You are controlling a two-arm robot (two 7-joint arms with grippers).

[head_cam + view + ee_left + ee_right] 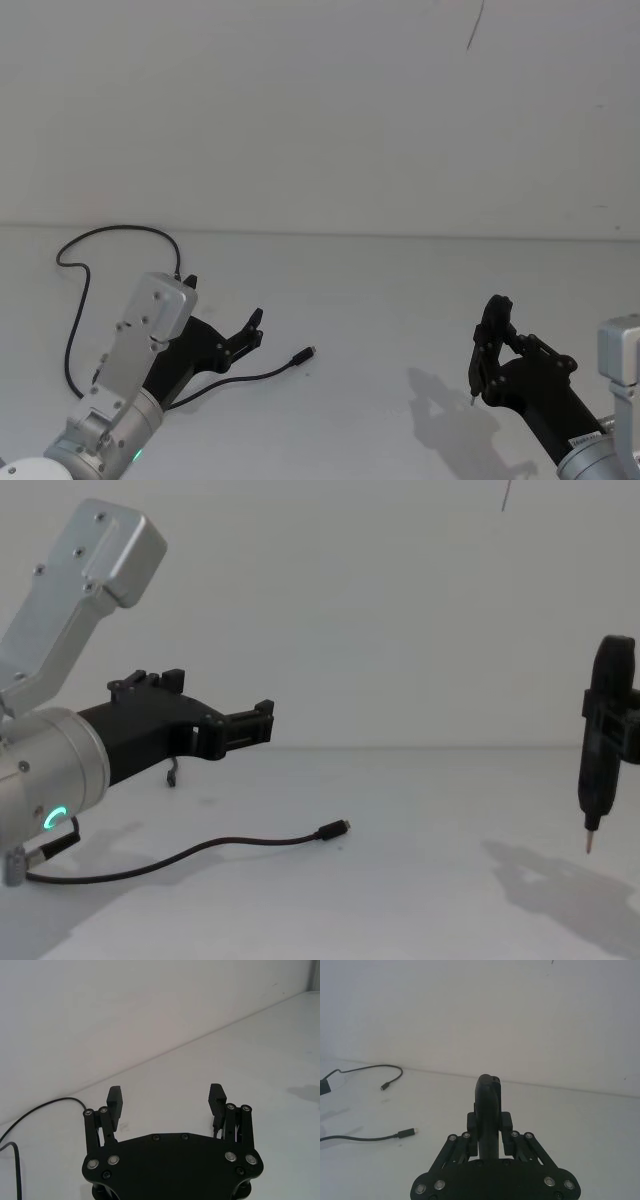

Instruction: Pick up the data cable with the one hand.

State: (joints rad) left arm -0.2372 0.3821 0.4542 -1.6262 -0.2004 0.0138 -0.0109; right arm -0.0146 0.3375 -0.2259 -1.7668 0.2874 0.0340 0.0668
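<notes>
Left tool (224, 300) held spread wide above the data cable (260, 839).
The cable is laid on the left half of the white tabletop (400, 300), with the plug toward the middle and a loop near the far edge. The cord is best straddled just behind the plug, and the tool lowered straight before closing. The right tool (489, 1125) is clamped on a black pen (600, 740). A bare white wall (320, 100) is seen behind.

I count one data cable (240, 378) with two ends, so two plugs: near plug (409, 1133), far plug (382, 1087). Two grippers are mine, left gripper (224, 300) and right gripper (489, 1125), two fingers each, four fingers total. One pen-shaped tool (598, 750), one white table (380, 300).
</notes>
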